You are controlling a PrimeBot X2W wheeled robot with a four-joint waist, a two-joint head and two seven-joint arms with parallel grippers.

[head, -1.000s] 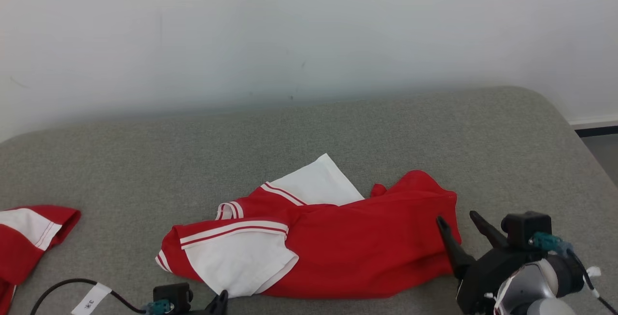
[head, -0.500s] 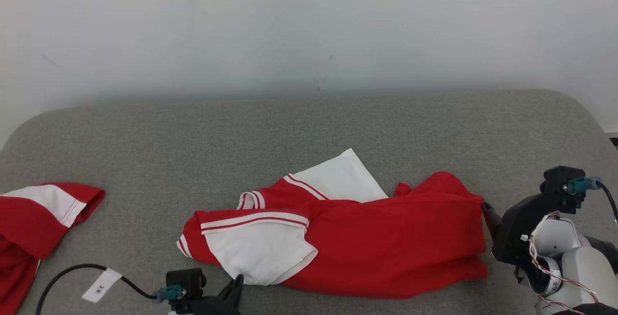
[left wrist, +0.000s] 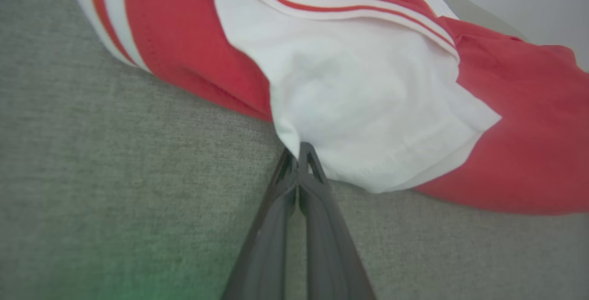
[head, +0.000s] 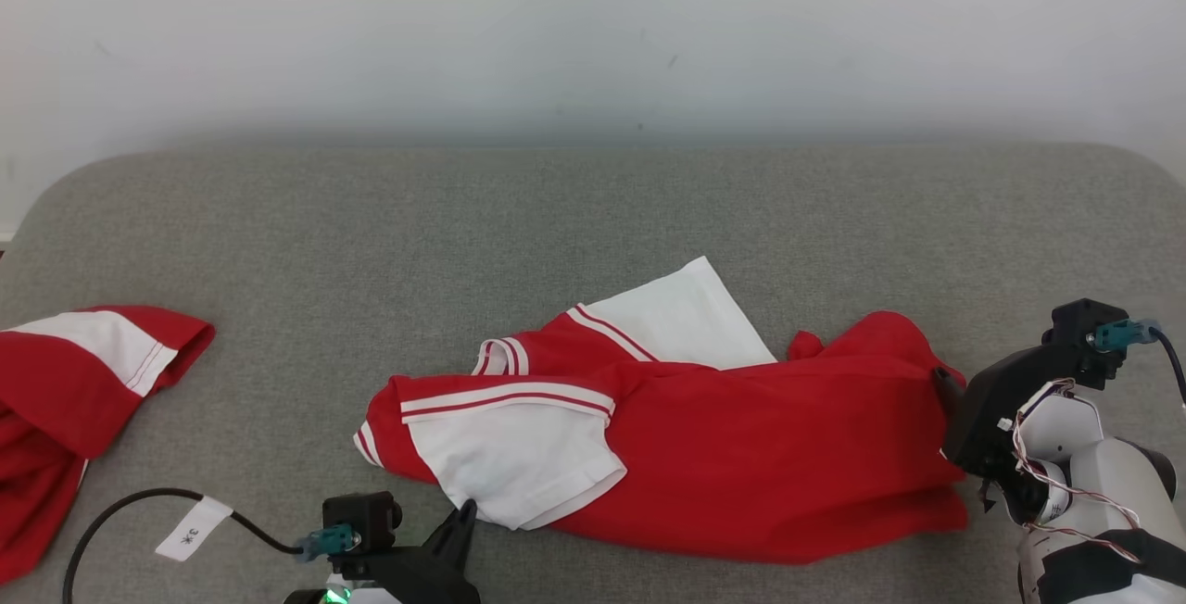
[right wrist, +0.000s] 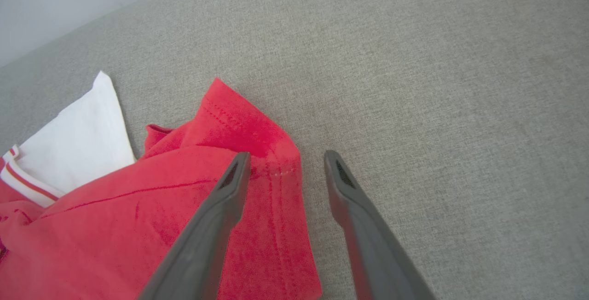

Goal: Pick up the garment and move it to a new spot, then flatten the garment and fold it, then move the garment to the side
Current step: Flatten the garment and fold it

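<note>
The garment (head: pixel 741 456), a red shirt with white sleeves and striped trim, lies crumpled in the middle of the grey padded surface (head: pixel 593 215). My left gripper (head: pixel 460 516) sits at the bottom edge, its tips at the near hem of the white sleeve (left wrist: pixel 368 106). In the left wrist view my left gripper (left wrist: pixel 299 149) is shut, pinching that hem's edge. My right gripper (head: pixel 945 393) is at the garment's right end. In the right wrist view my right gripper (right wrist: pixel 286 162) is open and straddles the red hem corner (right wrist: pixel 271 148), one finger over the cloth, the other over bare surface.
A second red and white garment (head: pixel 74 391) lies at the left edge. A black cable with a white tag (head: pixel 190 530) loops by my left wrist. A pale wall (head: pixel 593 30) stands behind the surface, whose corners round off at both ends.
The head camera has shifted. My left gripper has shut on the white sleeve's hem. My right gripper has swung down to the garment's right edge and its jaws have narrowed a little.
</note>
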